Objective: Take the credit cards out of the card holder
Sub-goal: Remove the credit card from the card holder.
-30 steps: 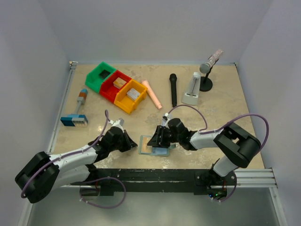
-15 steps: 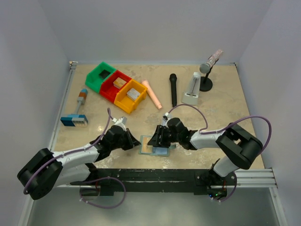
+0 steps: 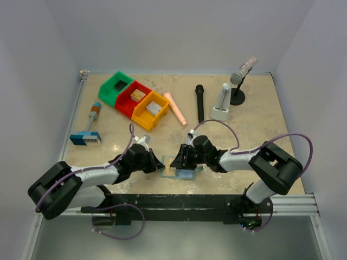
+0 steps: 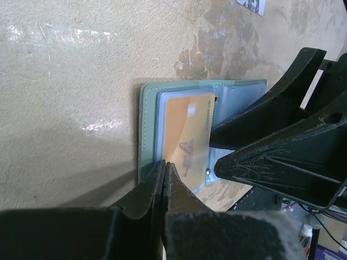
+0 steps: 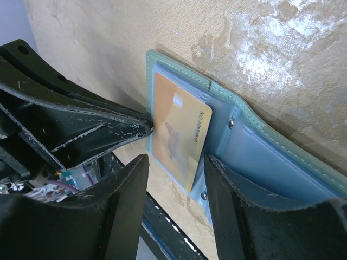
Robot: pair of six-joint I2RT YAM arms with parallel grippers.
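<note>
The pale teal card holder (image 3: 178, 169) lies open on the table near the front edge, between my two grippers. A golden-tan credit card (image 4: 187, 135) sits in its left clear pocket and sticks out toward the middle fold; it also shows in the right wrist view (image 5: 179, 130). No silvery-grey card is visible. My left gripper (image 3: 158, 164) is shut, its tip (image 4: 165, 166) touching the holder's left edge (image 4: 145, 130) by the card pocket. My right gripper (image 3: 175, 160) is open over the holder (image 5: 271, 157), fingers (image 5: 225, 189) astride the card's corner.
Green (image 3: 116, 86), red (image 3: 133, 97) and orange (image 3: 150, 111) bins stand at the back left. A pink cylinder (image 3: 175, 108), black microphone (image 3: 200, 103), white stand (image 3: 221, 103) and microphone on a stand (image 3: 238, 81) sit behind. A blue-and-white striped block (image 3: 85, 138) lies left.
My left gripper has slid right across the table until its shut tip reaches the holder's left edge. The right gripper and the holder have stayed put.
</note>
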